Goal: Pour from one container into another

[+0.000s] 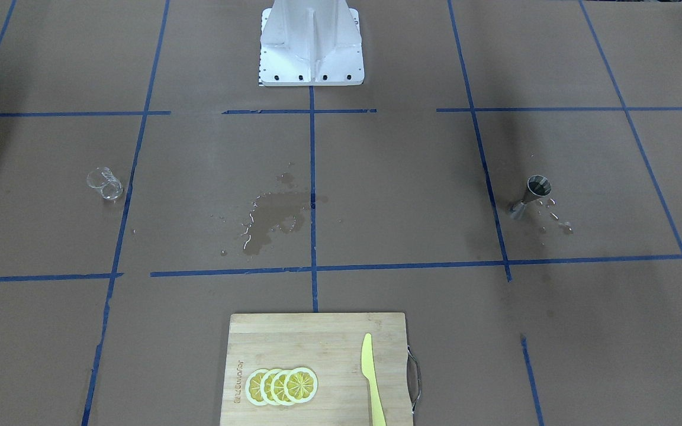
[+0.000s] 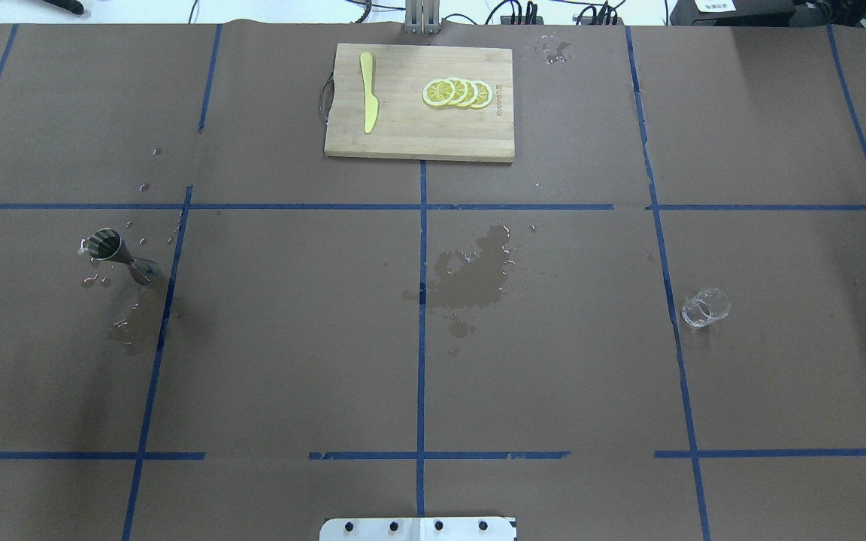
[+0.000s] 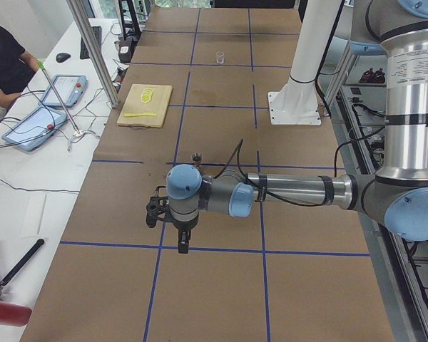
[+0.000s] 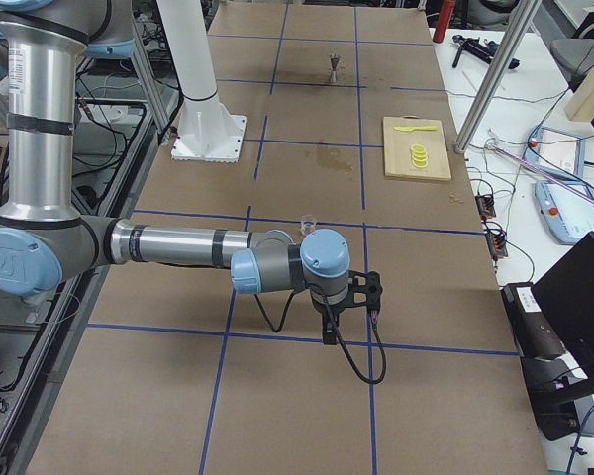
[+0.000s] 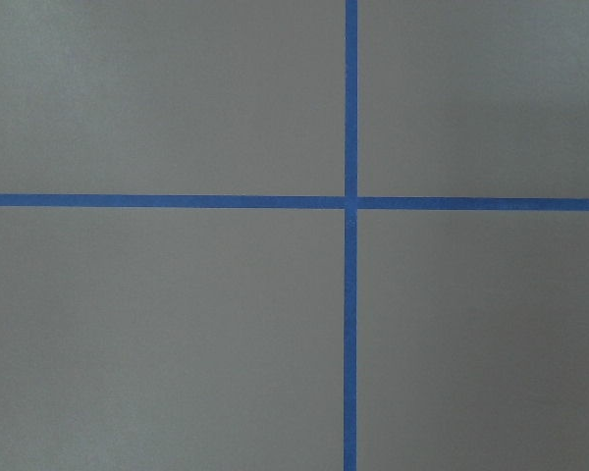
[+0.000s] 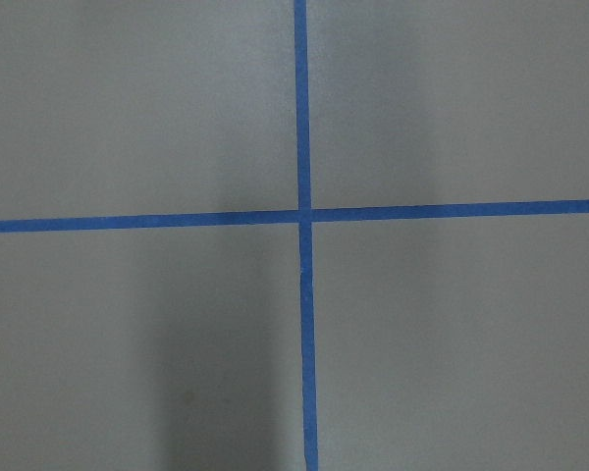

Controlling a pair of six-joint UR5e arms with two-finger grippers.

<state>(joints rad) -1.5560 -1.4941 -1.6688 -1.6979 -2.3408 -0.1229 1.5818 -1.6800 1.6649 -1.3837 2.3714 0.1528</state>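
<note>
A metal jigger (image 2: 113, 252) (image 1: 533, 194) stands upright on the robot's left side of the table, with water droplets around it. A small clear glass (image 2: 704, 308) (image 1: 105, 184) stands on the robot's right side. Both arms hang outside the overhead and front views. In the exterior left view the left gripper (image 3: 183, 241) points down, nearer the camera than the jigger (image 3: 197, 157). In the exterior right view the right gripper (image 4: 329, 332) points down, just nearer than the glass (image 4: 307, 224). I cannot tell whether either is open or shut. The wrist views show only paper and tape.
A wet spill (image 2: 478, 274) darkens the brown paper at the table's middle. A wooden cutting board (image 2: 403, 135) at the far edge carries lemon slices (image 2: 457, 92) and a yellow knife (image 2: 368, 101). The robot's white base (image 1: 311, 47) stands at the near edge. A person's arm (image 3: 3, 64) shows at a side desk.
</note>
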